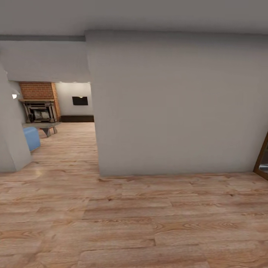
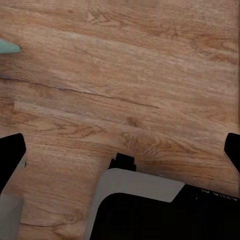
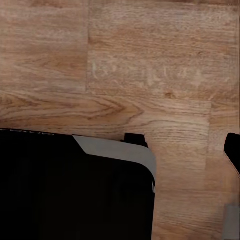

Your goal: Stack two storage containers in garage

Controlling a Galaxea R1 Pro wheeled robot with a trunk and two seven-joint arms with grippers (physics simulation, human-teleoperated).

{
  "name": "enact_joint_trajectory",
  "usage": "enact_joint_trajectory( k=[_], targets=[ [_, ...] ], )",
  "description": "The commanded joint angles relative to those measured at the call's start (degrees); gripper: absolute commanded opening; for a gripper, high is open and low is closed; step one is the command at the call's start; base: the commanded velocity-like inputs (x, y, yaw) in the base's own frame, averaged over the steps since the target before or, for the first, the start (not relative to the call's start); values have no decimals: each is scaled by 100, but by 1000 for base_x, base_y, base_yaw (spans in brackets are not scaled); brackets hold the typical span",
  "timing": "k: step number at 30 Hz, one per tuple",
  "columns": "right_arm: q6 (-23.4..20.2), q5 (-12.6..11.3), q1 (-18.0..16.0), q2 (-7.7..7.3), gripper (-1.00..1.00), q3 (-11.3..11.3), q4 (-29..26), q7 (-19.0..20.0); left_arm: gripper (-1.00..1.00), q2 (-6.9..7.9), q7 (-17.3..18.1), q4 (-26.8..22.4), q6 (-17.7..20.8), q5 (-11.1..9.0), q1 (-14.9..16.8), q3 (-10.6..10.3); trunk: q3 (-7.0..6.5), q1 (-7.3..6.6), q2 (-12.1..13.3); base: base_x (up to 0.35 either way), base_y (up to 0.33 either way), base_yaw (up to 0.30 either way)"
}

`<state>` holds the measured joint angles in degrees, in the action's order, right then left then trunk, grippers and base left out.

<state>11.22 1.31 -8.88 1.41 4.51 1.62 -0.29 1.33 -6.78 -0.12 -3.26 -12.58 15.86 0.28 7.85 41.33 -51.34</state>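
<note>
The two storage containers are out of view, and so are the garage and its floor. Through an opening at the left of the head view I look into the living room (image 1: 72, 130), with its light wood planks. My left gripper (image 2: 122, 150) hangs open over the plank floor, its black fingertips (image 2: 11, 155) far apart with nothing between them. My right gripper (image 3: 120, 150) also looks open and empty. One black fingertip (image 3: 233, 150) shows at the picture's edge, and the other is lost against my dark base.
A plain grey wall (image 1: 175, 104) stands straight ahead. At the left is a wall corner (image 1: 11, 145), at the far right a wooden door frame (image 1: 262, 156). The living room holds a blue sofa (image 1: 32, 137), a brick fireplace (image 1: 39, 108), a black TV (image 1: 80, 101) and a low table (image 1: 46, 127).
</note>
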Motion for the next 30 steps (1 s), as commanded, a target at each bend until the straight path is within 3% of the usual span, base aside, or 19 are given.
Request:
enact_joint_trajectory(
  k=[1,30],
  targets=[
    [30,8,-8,0,100,41,16,-4,100,-1,-6,4,-18,-34,5,-1,8,4,-6,322,0,0],
    [12,-7,-8,9,100,29,18,-6,100,-1,-7,5,-25,-36,5,-2,8,4,-6,322,0,8]
  ],
)
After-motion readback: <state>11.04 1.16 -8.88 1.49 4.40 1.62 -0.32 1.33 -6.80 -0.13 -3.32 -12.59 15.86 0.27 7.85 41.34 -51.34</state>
